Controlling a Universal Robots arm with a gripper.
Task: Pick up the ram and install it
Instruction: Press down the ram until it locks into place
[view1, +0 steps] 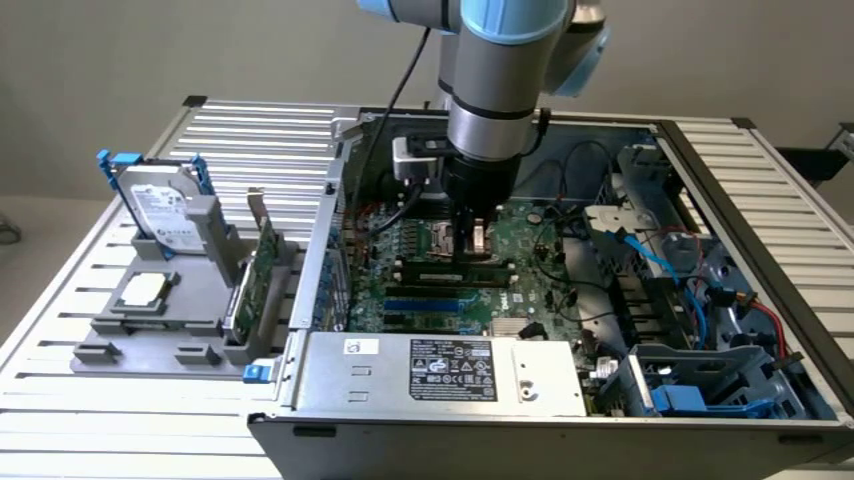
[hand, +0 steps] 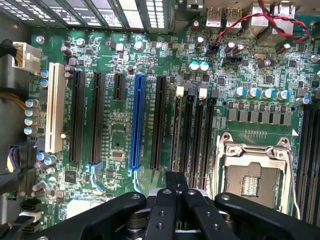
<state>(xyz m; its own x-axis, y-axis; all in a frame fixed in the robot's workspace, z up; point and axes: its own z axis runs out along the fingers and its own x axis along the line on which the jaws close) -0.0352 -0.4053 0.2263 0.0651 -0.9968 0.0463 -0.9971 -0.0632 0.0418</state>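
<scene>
The ram (view1: 458, 270) is a long, narrow green stick carrying a row of dark chips; it sits just below the middle of the exterior view, running nearly level across the frame, its right end slightly lower; it stands on its long edge in a slot on the motherboard (view1: 541, 285) inside the open case, lined up with the long slots beside it; whether it is fully seated cannot be told.
</scene>
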